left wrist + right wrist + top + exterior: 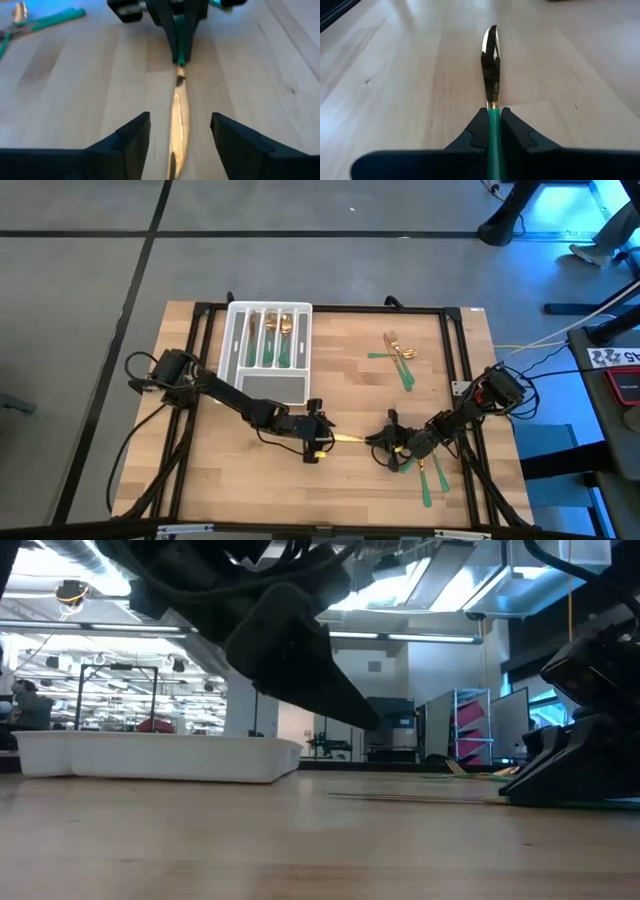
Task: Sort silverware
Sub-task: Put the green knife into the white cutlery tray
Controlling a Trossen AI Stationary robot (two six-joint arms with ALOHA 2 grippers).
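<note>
Held knife: gold-bladed knife with slim green handle (pixel 492 75), lying level just above the desk, handle pinched between the closed fingers of the right end effector (pixel 492 131), blade pointing at the left end effector (pixel 180 137) and reaching beneath its spread fingers.
Tray group: several gold-headed, green-handled pieces (pixel 276 338), lengthwise in the long slots of the white compartmented plastic tray (pixel 236 340).
Far-right group: a few gold-and-green pieces (pixel 398 355), crossed in a loose heap.
Near-right group: three green-handled pieces (pixel 432 476) on the desk's near right, by the right arm.
</note>
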